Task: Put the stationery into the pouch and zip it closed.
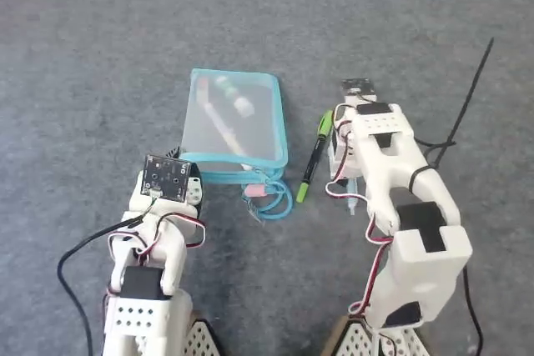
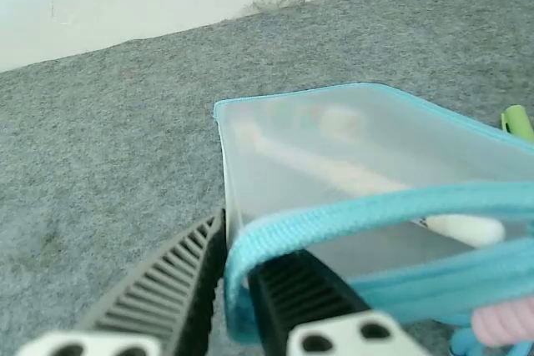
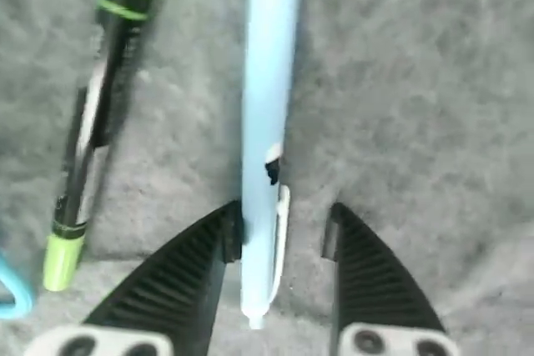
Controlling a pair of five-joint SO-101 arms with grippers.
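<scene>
On the grey counter [image 1: 83, 81], the left gripper [image 2: 238, 293] is clenched on the zipper edge of the pouch [image 2: 350, 156]; the right gripper [image 3: 279, 243] stands released astride the blue pen [image 3: 269, 81], one finger touching it. The green pen [image 3: 100, 114] lies between it and the pouch

white arms [image 1: 396, 160]; black ribbed right claw [image 3: 284, 216]; black cables [image 1: 60, 273]
</scene>
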